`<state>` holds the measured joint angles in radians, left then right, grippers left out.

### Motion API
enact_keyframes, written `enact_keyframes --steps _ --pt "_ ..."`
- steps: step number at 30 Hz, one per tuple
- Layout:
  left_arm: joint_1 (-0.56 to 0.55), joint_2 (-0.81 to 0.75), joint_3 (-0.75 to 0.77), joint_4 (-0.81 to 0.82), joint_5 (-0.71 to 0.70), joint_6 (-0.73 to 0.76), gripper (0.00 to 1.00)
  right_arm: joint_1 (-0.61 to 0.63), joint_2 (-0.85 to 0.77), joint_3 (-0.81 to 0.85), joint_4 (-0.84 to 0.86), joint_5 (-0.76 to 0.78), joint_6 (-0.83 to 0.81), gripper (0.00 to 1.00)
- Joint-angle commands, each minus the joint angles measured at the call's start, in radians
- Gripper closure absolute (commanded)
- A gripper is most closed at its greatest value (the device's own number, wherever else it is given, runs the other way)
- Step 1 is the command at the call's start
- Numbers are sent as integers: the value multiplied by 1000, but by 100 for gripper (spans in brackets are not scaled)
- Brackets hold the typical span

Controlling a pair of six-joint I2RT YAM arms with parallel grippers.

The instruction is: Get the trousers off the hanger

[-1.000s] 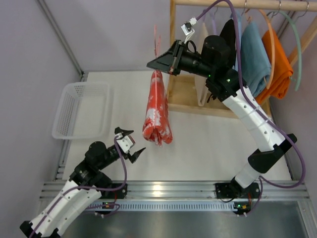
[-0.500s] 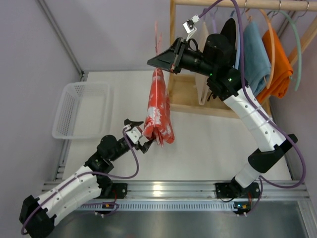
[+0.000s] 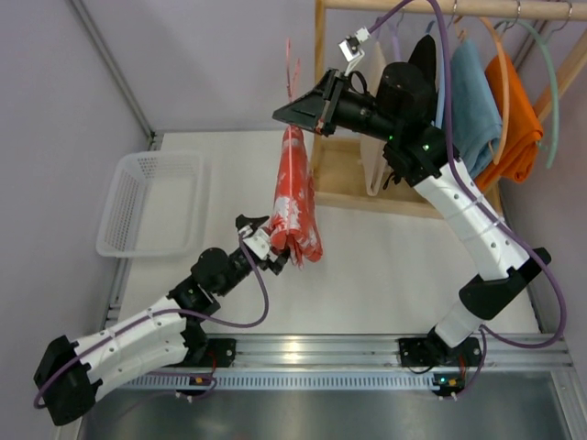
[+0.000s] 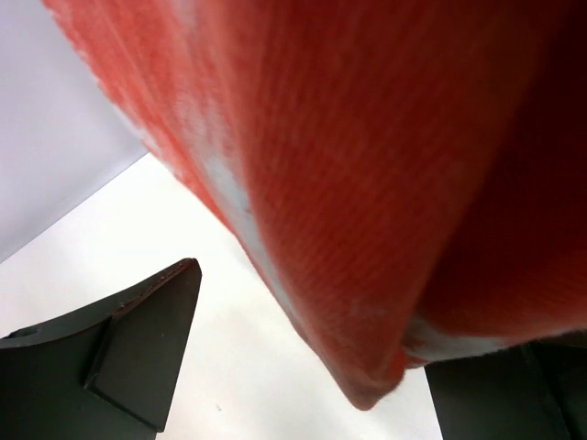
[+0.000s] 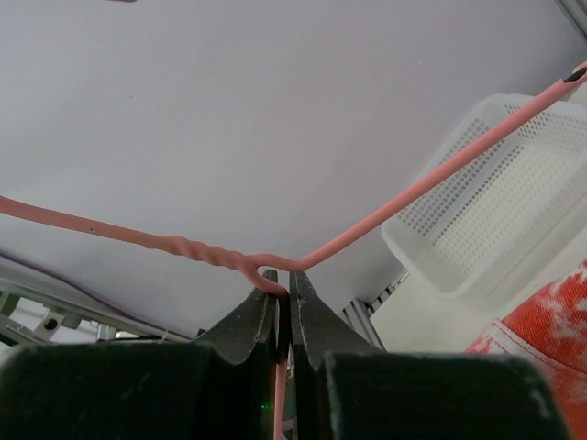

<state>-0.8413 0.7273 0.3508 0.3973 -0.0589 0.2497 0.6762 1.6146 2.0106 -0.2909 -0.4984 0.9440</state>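
Observation:
The red trousers (image 3: pixel 292 197) with white print hang folded over the pale-pink hanger (image 3: pixel 292 69), above the table. My right gripper (image 3: pixel 295 115) is shut on the hanger's wire just below its twisted neck (image 5: pixel 275 280), holding it up. The trousers' top shows at the lower right of the right wrist view (image 5: pixel 541 321). My left gripper (image 3: pixel 266 246) is open at the trousers' lower end. In the left wrist view the cloth (image 4: pixel 367 183) hangs between the two spread fingers (image 4: pixel 138 353), its tip near the right one. I cannot tell whether it touches.
A white plastic basket (image 3: pixel 151 202) sits on the table at the left, also in the right wrist view (image 5: pixel 495 220). A wooden rack (image 3: pixel 440 7) at the back right holds teal (image 3: pixel 472 101), orange (image 3: pixel 514 119) and beige garments on lilac and pale-green hangers.
My left arm has reached up and right from the table's front to the trousers' lower end, its open fingers now around the cloth. The right arm holds still.

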Motion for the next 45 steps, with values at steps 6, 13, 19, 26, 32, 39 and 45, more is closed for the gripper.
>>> enact_keyframes --steps 6,13,19,26,32,39,45 --pt "-4 32 65 153 -104 97 14 -12 -74 27 144 -11 33 100" --pt "-4 -52 135 120 -110 117 58 -30 -108 -49 127 -6 6 100" --pt "-4 -72 287 -24 -137 19 100 -59 -117 -154 115 -5 -42 100" --pt "-1 -36 531 -187 -199 -185 100 -83 -156 -317 111 -3 -108 100" --pt "53 40 730 -253 -197 -305 100 -83 -176 -398 110 -8 -151 100" --pt "133 138 976 -265 -217 -360 100 -79 -205 -493 73 0 -232 100" --pt "151 228 1204 -276 -239 -357 100 -78 -216 -584 38 32 -289 100"
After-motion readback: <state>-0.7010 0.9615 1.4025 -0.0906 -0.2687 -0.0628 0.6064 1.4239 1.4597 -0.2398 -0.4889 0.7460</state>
